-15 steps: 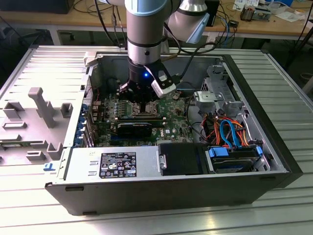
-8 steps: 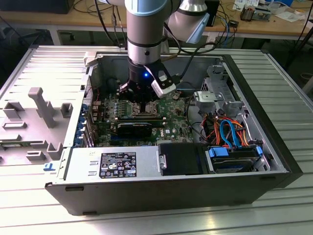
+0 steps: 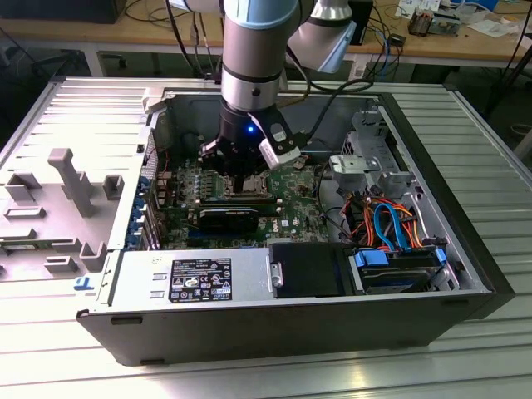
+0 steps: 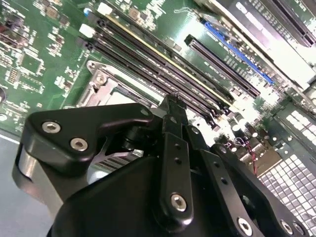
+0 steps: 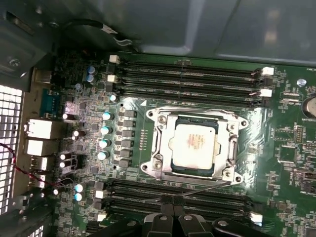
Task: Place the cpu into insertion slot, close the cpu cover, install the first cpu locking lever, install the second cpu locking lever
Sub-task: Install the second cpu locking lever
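pincer (image 3: 241,184) over green motherboard (image 3: 295,212)

From my station I see a ribbed aluminium worktable (image 3: 465,116) spread under everything, its grooves running across the exterior view. Behind it a wooden workbench (image 3: 100,35) runs along the back, strewn with cables (image 3: 384,41) and small electronics (image 3: 432,21) toward the exterior view's right. A grey moulded fixture tray (image 3: 50,208) sits on the worktable at the exterior view's left, under even indoor light.
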You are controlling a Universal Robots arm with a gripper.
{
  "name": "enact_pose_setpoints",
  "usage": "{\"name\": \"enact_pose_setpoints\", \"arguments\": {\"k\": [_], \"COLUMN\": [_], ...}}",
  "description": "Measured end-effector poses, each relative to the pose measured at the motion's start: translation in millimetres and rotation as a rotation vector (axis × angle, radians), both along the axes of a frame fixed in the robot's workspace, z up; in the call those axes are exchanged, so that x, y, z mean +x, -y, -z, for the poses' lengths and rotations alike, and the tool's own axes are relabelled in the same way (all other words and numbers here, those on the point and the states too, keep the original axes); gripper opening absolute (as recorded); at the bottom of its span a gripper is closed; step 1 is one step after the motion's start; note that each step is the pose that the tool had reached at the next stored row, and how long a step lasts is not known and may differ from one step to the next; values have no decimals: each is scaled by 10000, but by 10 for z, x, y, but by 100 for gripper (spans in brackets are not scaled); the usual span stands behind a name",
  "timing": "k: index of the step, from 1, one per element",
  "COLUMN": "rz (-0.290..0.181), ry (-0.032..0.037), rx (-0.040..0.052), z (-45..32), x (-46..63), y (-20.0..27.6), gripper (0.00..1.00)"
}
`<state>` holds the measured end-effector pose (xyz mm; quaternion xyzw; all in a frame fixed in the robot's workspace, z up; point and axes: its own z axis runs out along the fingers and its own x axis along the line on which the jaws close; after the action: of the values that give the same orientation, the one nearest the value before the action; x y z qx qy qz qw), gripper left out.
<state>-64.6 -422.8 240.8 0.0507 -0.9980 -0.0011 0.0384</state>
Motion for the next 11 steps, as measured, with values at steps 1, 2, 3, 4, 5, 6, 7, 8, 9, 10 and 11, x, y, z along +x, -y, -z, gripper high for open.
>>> {"name": "enact_pose_setpoints", "arguments": {"k": [1,2,3,4,5,6,7,8,9,10,11], "rz": [-1,-1,-1,-2,-9,-11,-12,-12,-16,-46,-82], "ry": [-1,-2,-1,-1,-1,0,-1,-1,-1,-2,-1], "rx": [5,16,26,33,64,74,79,98,129,179,216], "z": [12,29,44,51,74,84,96,122,148,172,191], "x": [-37,-60,-64,-71,-93,-100,-108,-124,-138,-151,-158], "y": [1,3,7,8,7,7,8,8,8,8,8], "gripper": [11,11,11,11,11,11,11,11,11,11,11]}}
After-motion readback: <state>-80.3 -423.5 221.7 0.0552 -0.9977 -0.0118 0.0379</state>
